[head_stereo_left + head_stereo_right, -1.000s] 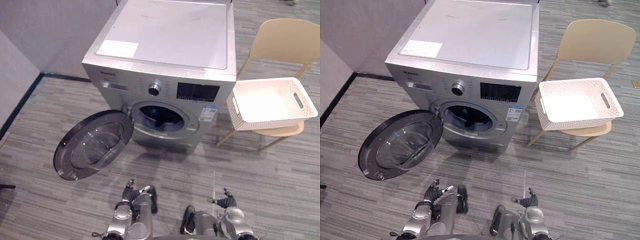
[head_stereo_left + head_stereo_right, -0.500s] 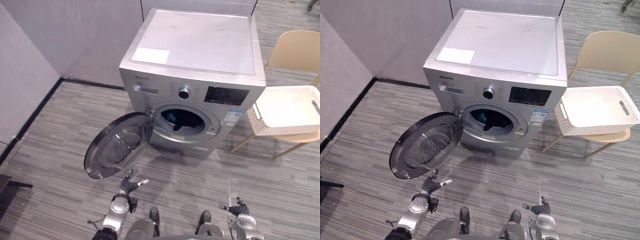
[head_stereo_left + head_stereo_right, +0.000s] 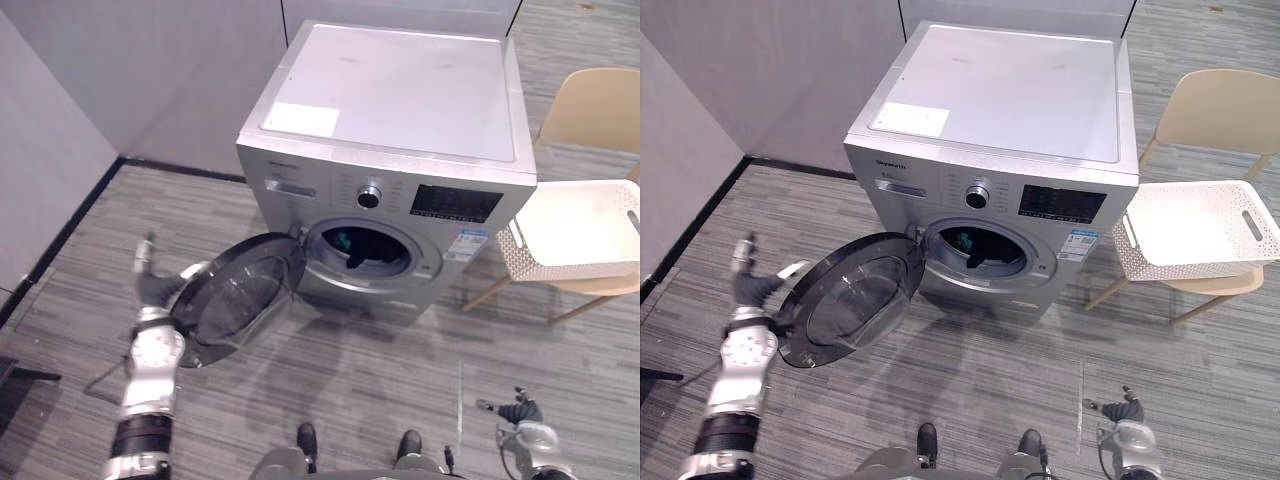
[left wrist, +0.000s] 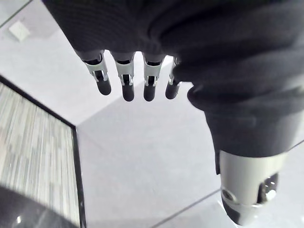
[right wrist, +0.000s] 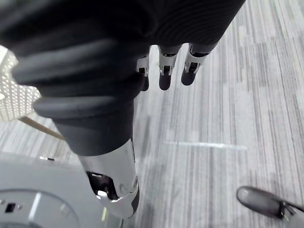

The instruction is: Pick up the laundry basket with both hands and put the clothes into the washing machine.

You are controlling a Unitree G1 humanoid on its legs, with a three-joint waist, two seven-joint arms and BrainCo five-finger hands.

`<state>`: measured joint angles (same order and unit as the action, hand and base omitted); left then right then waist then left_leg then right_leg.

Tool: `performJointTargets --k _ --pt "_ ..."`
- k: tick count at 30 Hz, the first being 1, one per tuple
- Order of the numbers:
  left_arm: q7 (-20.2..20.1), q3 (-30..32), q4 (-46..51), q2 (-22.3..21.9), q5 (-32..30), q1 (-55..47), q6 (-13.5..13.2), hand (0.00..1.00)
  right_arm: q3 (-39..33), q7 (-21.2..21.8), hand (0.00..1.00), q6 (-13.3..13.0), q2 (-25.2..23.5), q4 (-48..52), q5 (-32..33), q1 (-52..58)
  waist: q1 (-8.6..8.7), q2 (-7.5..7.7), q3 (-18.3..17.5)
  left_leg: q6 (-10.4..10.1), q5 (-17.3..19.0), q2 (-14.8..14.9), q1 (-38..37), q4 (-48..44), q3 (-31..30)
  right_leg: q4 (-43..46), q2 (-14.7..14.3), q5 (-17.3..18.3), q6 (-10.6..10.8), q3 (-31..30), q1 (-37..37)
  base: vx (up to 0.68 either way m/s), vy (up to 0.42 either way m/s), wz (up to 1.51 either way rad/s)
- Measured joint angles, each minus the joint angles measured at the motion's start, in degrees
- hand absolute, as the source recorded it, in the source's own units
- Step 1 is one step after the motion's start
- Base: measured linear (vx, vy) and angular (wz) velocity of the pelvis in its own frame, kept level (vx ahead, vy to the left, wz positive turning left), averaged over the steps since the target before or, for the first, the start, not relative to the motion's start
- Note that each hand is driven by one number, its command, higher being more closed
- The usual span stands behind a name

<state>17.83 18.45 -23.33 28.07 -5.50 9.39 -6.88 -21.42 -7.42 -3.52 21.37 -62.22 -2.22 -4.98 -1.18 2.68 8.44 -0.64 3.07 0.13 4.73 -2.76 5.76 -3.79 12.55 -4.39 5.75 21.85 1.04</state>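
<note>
The left hand (image 3: 153, 290), fingers straight and empty, stands mid-left, just beside the outer rim of the open door (image 3: 240, 298). To its right lies the drum with clothes (image 3: 362, 248) inside. The laundry basket (image 3: 530, 262) sits on the chair (image 3: 595, 105) at far right. The right hand (image 3: 518, 412), relaxed and empty, hangs lower right.

Looking down on grey striped floor (image 3: 350, 345), spreading from 3 through 6 to 9 o'clock. Noting thin pale line (image 3: 460, 390) on it at 5 o'clock. Facing plain grey walls (image 3: 150, 70) from 9 to 12 o'clock, edged below by black skirting (image 3: 70, 228). Spotting beige chair (image 3: 590, 105) at 2 o'clock, standing on slanted legs.
</note>
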Motion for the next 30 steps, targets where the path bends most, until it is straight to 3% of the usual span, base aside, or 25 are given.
performJointTargets --k 7,12,17,19,21,23,26,30 --pt "-4.7 -2.19 -15.02 4.16 0.92 3.99 1.71 0.0 -3.34 1.41 0.0 0.87 2.72 -0.58 0.68 -2.7 -0.07 4.02 2.01 0.01 -0.35 1.38 5.06 -0.82 2.37 -0.69 -1.37 -3.52 -3.18 -2.6 6.04 -0.03 -0.004 -0.19" --pt "-6.16 -4.63 -22.03 4.15 0.93 7.38 1.99 0.0 -3.34 1.62 0.0 1.57 2.44 -0.53 0.71 -3.36 -0.37 4.59 3.62 0.4 0.06 2.93 7.85 -3.0 4.49 -0.65 -2.5 -7.4 -4.76 -4.73 9.4 -0.02 0.032 -0.25" --pt "-6.44 -4.51 -25.96 2.45 1.6 9.33 2.45 0.0 -3.29 1.42 0.0 1.62 0.94 -0.17 0.64 -3.44 -1.47 4.45 4.95 0.55 2.17 4.0 11.92 -7.94 5.56 -0.06 -2.61 -8.29 -4.17 -5.72 12.17 -0.02 0.027 -0.17" --pt "-6.32 -4.66 -25.94 0.39 2.61 9.11 2.57 0.0 -3.28 1.34 0.0 1.62 0.12 0.28 0.62 -3.55 -1.66 4.1 5.22 0.54 2.55 4.26 12.72 -9.17 5.4 0.36 -2.67 -8.28 -4.16 -5.8 12.46 -0.05 0.024 0.0" --pt "-6.3 -5.96 -23.91 -3.4 2.65 7.61 2.55 0.0 -3.22 1.23 0.0 1.59 -0.09 0.59 0.55 -3.56 -2.97 3.37 5.56 0.47 3.3 4.74 12.76 -10.47 5.46 1.1 -2.9 -8.25 -4.13 -5.97 12.45 -0.07 0.025 -0.08" --pt "-6.38 -7.91 -19.99 -6.21 2.78 4.55 2.5 0.0 -3.11 1.16 0.0 1.54 -0.1 0.65 0.39 -3.67 -2.94 2.89 5.54 0.11 3.6 4.73 12.79 -10.34 5.16 1.75 -2.81 -7.99 -3.8 -5.91 12.52 -0.06 0.023 0.04" --pt "-7.26 -11.94 -13.6 -10.59 3.36 -0.49 2.0 0.0 -3.04 1.12 0.0 1.58 -0.09 0.57 -0.59 -3.48 -2.89 2.64 5.4 0.05 3.53 3.91 12.53 -10.36 4.64 2.55 -1.93 -6.15 -1.69 -5.82 12.22 -0.03 0.014 0.12" --pt "-11.08 -21.11 -6.22 -16.19 3.8 -7.68 2.09 0.0 -1.8 1.37 0.0 1.61 0.07 0.5 -1.35 -2.37 -2.4 0.43 4.23 0.13 3.13 2.88 10.15 -10.11 3.44 4.04 -1.28 -2.31 -0.74 -5.23 9.86 0.01 0.008 0.16"
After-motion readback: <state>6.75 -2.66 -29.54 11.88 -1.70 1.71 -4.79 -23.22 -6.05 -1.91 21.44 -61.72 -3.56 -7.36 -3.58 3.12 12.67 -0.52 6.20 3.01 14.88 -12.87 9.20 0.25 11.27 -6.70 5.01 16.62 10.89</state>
